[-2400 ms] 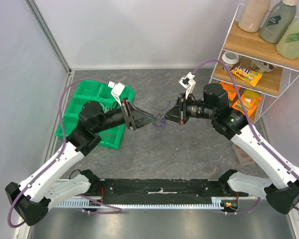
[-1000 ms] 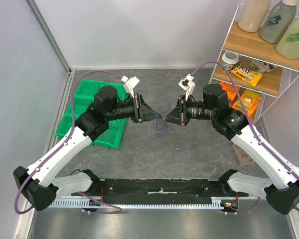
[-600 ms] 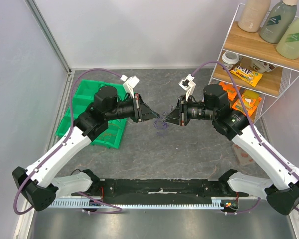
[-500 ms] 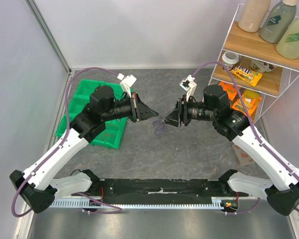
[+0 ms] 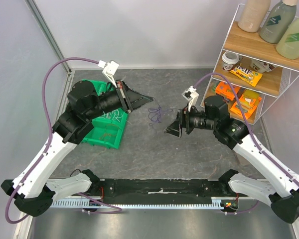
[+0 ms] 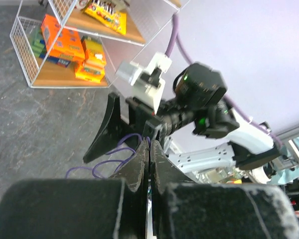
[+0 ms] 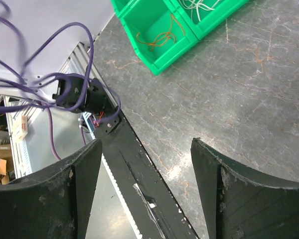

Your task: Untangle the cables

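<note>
Cables (image 5: 155, 114) dangle from the clamped left gripper (image 5: 150, 97) — right gripper (image 5: 173, 125) gaping, empty, nearby.

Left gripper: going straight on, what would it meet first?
Probably the open right gripper, across a gap, though depth is unclear. Only the purple cable that the left gripper holds hangs between.

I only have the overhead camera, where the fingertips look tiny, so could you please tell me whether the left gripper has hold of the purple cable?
Observer: Yes. The left wrist camera shows the left gripper shut, with the purple cable pinched between its jaws and its loops hanging beyond them.
Operator: Thank you. Is anything caught in the other one?
Observer: No. Its own camera shows the right gripper open, with nothing held between its jaws.
</note>
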{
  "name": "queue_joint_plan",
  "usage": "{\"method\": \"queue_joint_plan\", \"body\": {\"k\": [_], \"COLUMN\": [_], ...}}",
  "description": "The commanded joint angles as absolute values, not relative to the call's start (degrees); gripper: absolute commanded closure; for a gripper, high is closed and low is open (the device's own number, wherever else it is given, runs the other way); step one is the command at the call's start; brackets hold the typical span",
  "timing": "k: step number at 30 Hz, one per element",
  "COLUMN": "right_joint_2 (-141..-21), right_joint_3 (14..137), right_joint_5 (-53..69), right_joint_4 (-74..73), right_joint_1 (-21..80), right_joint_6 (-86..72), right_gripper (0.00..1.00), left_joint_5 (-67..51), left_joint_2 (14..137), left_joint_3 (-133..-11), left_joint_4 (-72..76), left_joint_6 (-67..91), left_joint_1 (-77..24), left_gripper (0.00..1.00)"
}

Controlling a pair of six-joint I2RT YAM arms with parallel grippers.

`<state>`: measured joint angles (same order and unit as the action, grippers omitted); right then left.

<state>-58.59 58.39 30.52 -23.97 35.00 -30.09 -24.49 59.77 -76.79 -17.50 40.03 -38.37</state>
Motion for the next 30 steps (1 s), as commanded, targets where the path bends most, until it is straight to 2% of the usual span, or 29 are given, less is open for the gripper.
{"method": "queue_joint_plan", "body": {"k": [1, 5, 10, 15, 22, 30], "right_joint_2": [-54.5, -52.1, -50.5, -52.7, -57.3, -60.2], "right_joint_3": [52.9, 48.3, 47.0, 51.5, 56.2, 54.3], "right_joint_5": [36.4, 37.3, 31.2, 24.8, 22.6, 27.1], "right_joint_4": [-10.6, 3.6, 12.2, 9.5, 7.7, 14.1], "right_joint_1": [34.9, 35.3, 36.6, 39.5, 40.0, 40.4], "right_joint_6": [-33.7, -42.4, -46.5, -42.4, -41.3, -45.9], "right_gripper": [0.2, 0.2, 0.2, 0.18, 0.18, 0.3], "left_joint_5": [-20.6, -18.7, -16.4, -14.9, -15.6, -18.3], "left_joint_2": [60.3, 60.1, 59.7, 59.9, 61.4, 62.7], "left_joint_3": [-81.6, -81.5, -80.5, -80.2, -81.6, -81.7], "left_joint_4": [-15.4, -10.9, -6.5, -3.0, -0.2, 4.6], "left_joint_6": [45.9, 52.0, 58.4, 62.6, 64.4, 67.1], "left_joint_1": [-38.5, -38.6, -38.6, -38.5, -38.6, -38.5], "left_gripper": [0.98, 0.98, 0.98, 0.98, 0.98, 0.98]}}
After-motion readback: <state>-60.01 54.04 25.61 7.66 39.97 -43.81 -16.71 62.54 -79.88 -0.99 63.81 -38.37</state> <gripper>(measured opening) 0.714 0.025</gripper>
